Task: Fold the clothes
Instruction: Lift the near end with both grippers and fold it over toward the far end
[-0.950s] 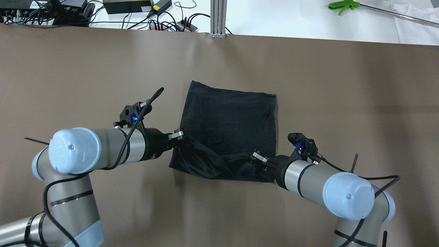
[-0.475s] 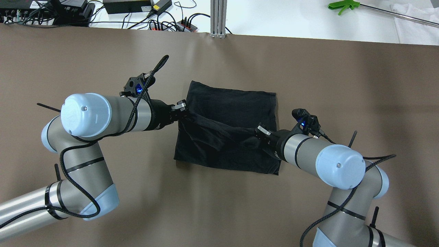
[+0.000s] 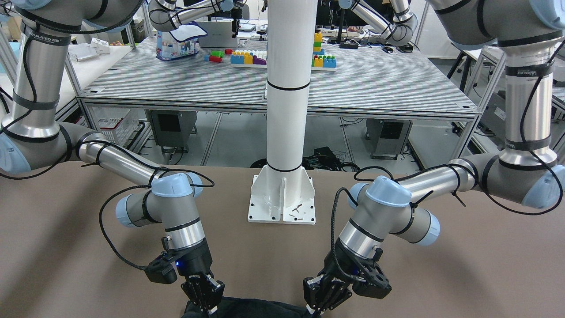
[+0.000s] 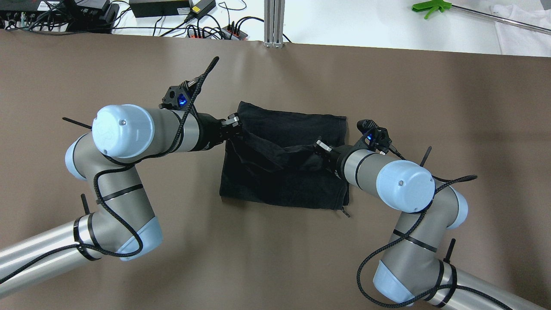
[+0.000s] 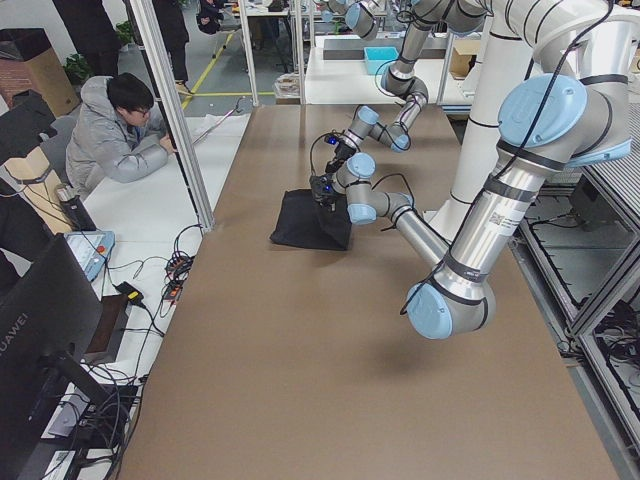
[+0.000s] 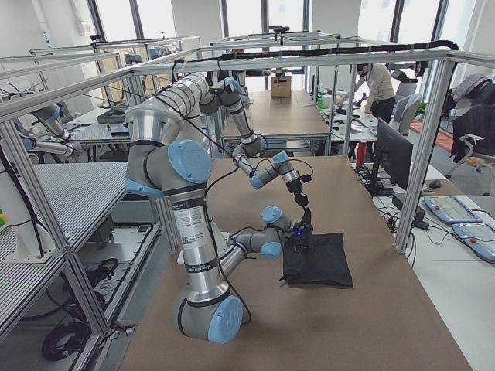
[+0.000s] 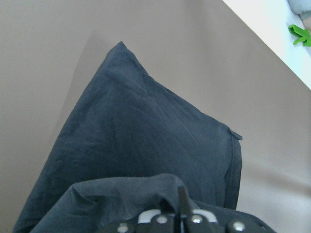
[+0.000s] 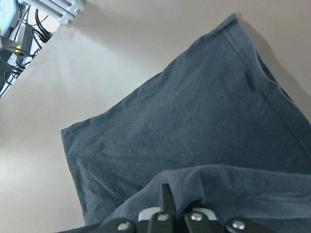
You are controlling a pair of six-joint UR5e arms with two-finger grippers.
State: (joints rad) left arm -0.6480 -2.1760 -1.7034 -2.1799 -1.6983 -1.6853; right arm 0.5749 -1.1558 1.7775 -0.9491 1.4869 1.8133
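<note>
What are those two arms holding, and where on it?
The black cloth. The left gripper pinches one end of its raised edge, the right gripper the other end; only the far part lies flat on the table.

- Bright, even indoor light falls from above; the brown tabletop (image 4: 275, 258) carries only faint, soft-edged shadows.
- In the overhead view a pale sheen streaks the tabletop's far edge, and the white surface (image 4: 366, 21) beyond it is nearly blown out.
- The black cloth (image 4: 284, 185) looks almost featureless there; the wrist views render it blue-grey, its folds plain.
- Moiré ripples across the ribbed bench (image 3: 375, 84) in the front-facing view.
- Windows (image 6: 247, 17) glare at the back of the right-side view.
</note>
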